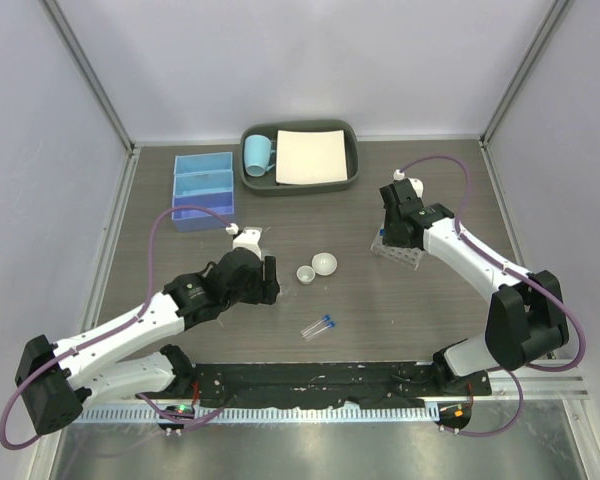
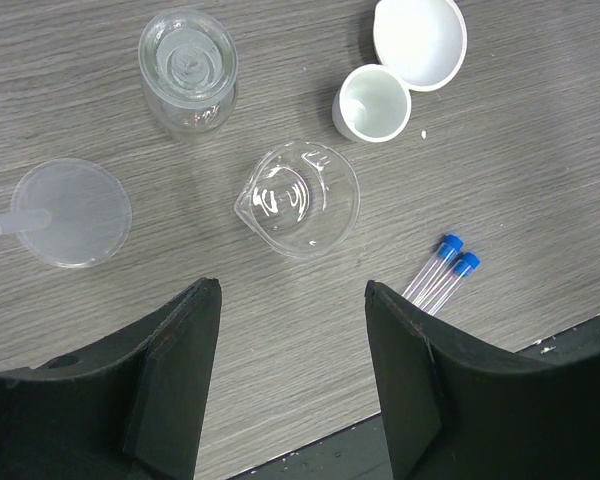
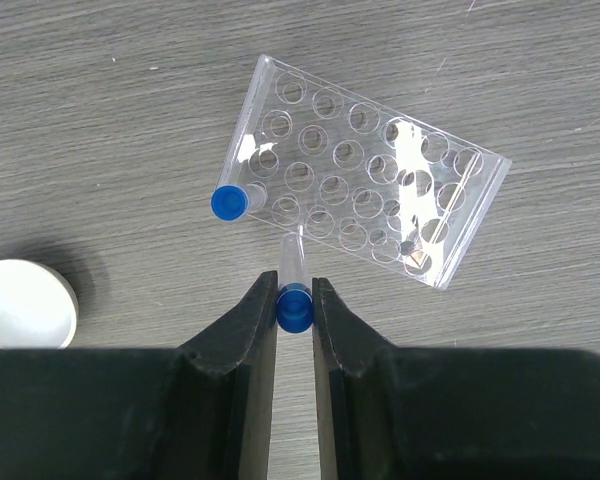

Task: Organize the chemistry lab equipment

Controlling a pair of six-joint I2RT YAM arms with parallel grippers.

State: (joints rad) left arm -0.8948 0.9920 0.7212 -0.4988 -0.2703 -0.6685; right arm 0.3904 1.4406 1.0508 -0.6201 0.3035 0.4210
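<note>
Right gripper [image 3: 295,292]: jaws clamped on blue cap of thin clear tube [image 3: 293,262], tip over edge of clear tube rack [image 3: 380,190]. Left gripper [image 2: 292,290]: jaws apart, empty, above small clear spouted beaker [image 2: 300,198]. Blue three-compartment box [image 1: 202,188]: far left, just beside dark grey tray [image 1: 300,187]. Rack: one capped tube [image 3: 230,200] standing in corner hole. Two white round dishes [image 2: 375,102]: side by side, mid-table. Two loose tubes [image 2: 442,272]: lying together near front edge.
</note>
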